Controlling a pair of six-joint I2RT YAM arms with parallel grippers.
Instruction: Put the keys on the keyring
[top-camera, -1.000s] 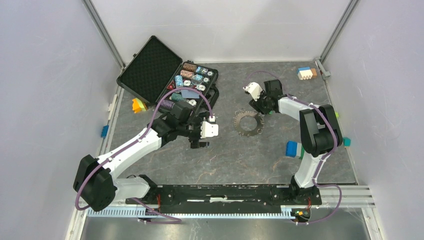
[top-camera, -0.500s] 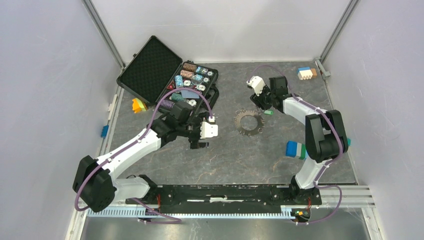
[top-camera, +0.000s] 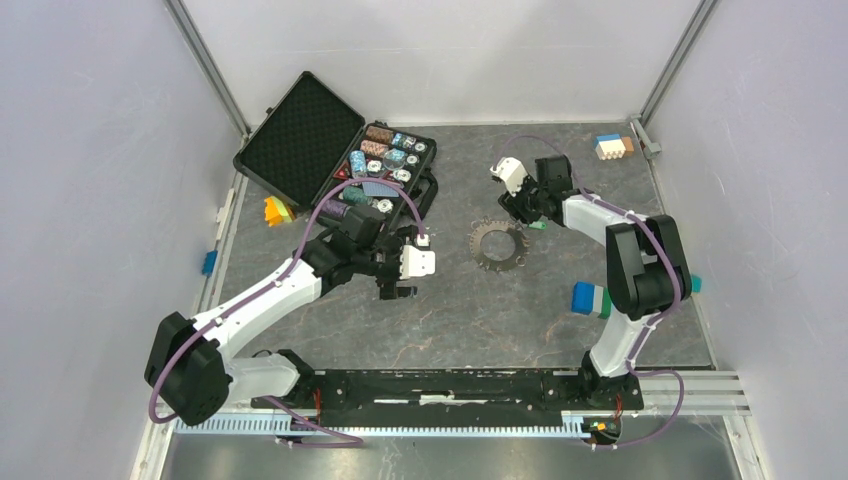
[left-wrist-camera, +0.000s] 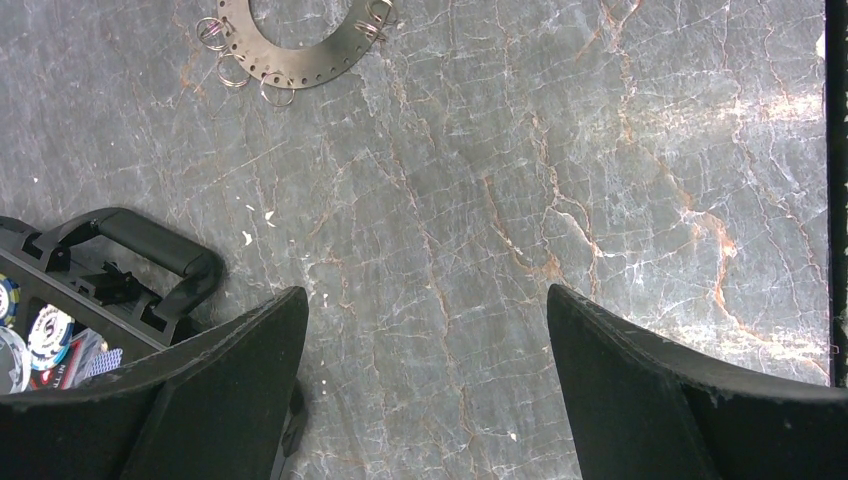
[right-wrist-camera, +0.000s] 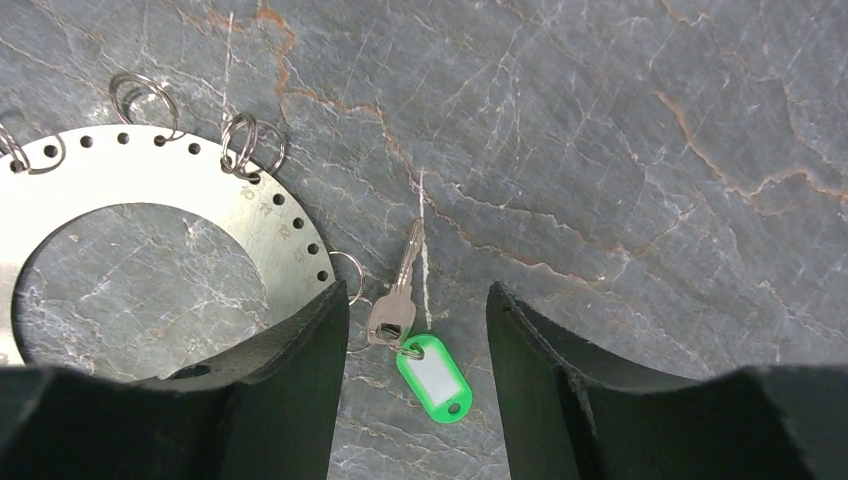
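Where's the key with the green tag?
The key lies flat on the table just right of the keyring; in the right wrist view, between the open fingers of the right gripper.

keyring: flat grey metal annulus, holes drilled round the rim, small split rings hung through some, lying flat mid-worktop; one silver key lies flat and loose just off its rim, blade pointing away from its green tag; can't tell if it touches the nearest split ring

tabletop grey marble with rust-orange veins; keyring silver, dotted hole row; key silver, tag bright green.
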